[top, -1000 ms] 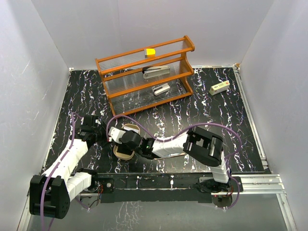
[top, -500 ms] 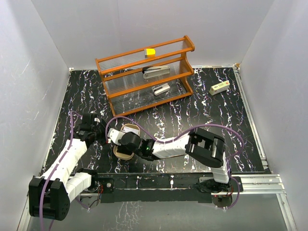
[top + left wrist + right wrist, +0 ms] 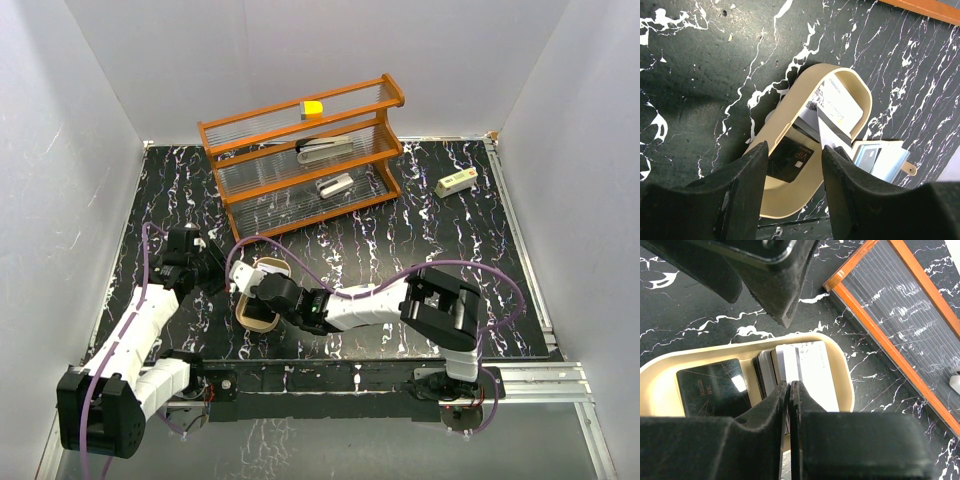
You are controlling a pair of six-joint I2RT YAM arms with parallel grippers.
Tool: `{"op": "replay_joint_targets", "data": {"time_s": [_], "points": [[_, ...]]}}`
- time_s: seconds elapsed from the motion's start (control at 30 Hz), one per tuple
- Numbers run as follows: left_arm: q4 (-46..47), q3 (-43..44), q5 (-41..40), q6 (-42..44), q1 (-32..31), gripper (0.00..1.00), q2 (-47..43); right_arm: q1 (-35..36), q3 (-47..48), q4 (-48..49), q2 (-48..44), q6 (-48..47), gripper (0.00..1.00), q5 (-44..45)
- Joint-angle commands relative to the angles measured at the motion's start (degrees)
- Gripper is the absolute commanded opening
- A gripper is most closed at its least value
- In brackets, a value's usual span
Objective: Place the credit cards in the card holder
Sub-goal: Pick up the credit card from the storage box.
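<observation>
We read right pincer (image 3: 789, 386) shut over credit cards (image 3: 715, 385) in beige tray (image 3: 845, 370), likely lifting a card from the stack; grip unclear. Left pincer (image 3: 793, 155) half-open, empty, hovering ready to steady.

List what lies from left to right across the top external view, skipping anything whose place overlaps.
left gripper → beige tray → yellow block → small white box

Credit cards (image 3: 712, 385) in beige tray (image 3: 715, 355), rack (image 3: 300, 160) behind
</observation>
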Motion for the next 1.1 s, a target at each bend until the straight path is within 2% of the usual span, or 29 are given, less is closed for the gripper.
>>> {"op": "replay_joint_targets", "data": {"time_s": [0.0,0.23,0.43,0.6,0.8,0.9,1.07], "points": [[-1.6,2.3,1.9,0.8,0.4,0.46,-0.1,0.4,-1.5,0.8,-3.7,2.3,0.0,3.3],[1.5,2.1,8.0,1.9,0.4,0.51,-3.7,-0.3,-2.9,0.2,-7.2,5.7,0.0,6.0],[5.9,1.6,14.9,4.7,0.4,0.55,-7.8,-3.5,-7.5,1.4,-15.4,15.7,0.0,0.8],[14.8,-1.6,24.1,-0.4,0.4,0.59,-12.5,-9.1,-11.1,1.1,-21.8,27.2,0.0,-7.7],[27.8,-4.9,35.7,-7.5,0.3,0.61,-12.7,-13.8,-17.3,6.1,-30.7,41.3,0.0,-16.8],[33.3,-6.3,38.5,-11.3,0.4,0.61,-13.0,-14.7,-19.6,7.5,-34.6,50.5,0.0,-16.7],[39.9,-8.3,40.9,-16.1,0.3,0.6,-12.8,-14.8,-25.8,16.0,-40.4,62.0,0.0,-17.1]]}}
